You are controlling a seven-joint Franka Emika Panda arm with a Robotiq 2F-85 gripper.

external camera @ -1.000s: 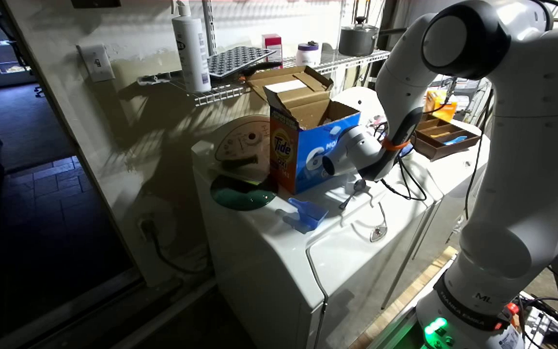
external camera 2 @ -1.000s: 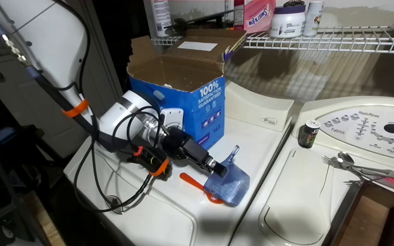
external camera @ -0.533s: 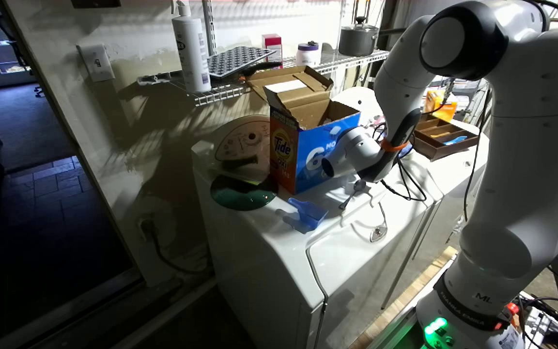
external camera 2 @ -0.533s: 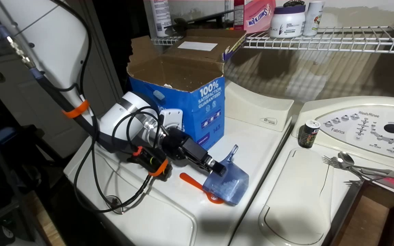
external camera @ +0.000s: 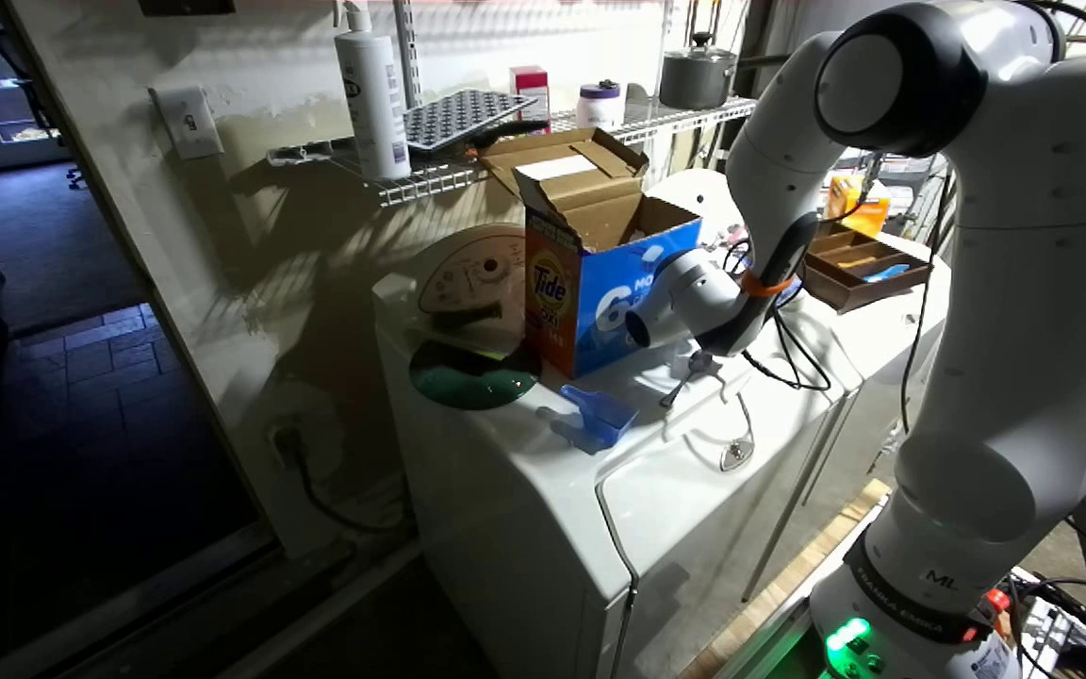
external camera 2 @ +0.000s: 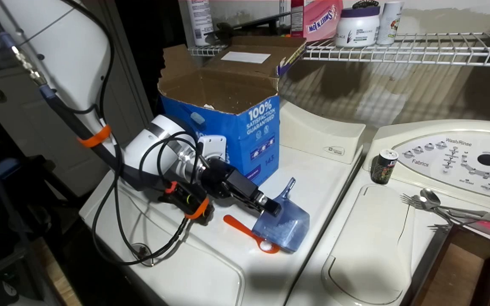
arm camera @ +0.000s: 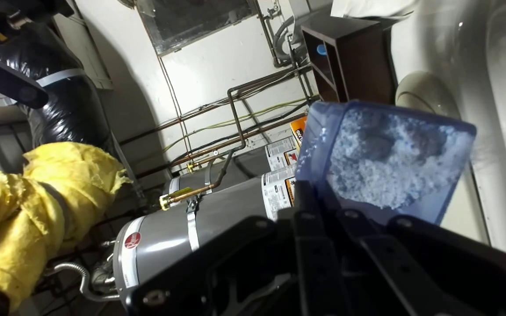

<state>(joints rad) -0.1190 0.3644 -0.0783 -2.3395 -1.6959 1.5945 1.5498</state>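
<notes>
Gripper [external camera 2: 272, 208] is clamped on the translucent blue scoop [external camera 2: 285, 229], lower right of center in an exterior view, where it overlaps 1 orange spoon [external camera 2: 240, 225]. Step in hand looks like steadying powder [arm camera: 380, 171] — next move calls for controlled tilt.

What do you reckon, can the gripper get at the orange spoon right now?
Probably not: the gripper is holding the blue scoop, which carries powder and partly overlaps the orange spoon in an exterior view. The spoon's handle lies uncovered, though.
</notes>
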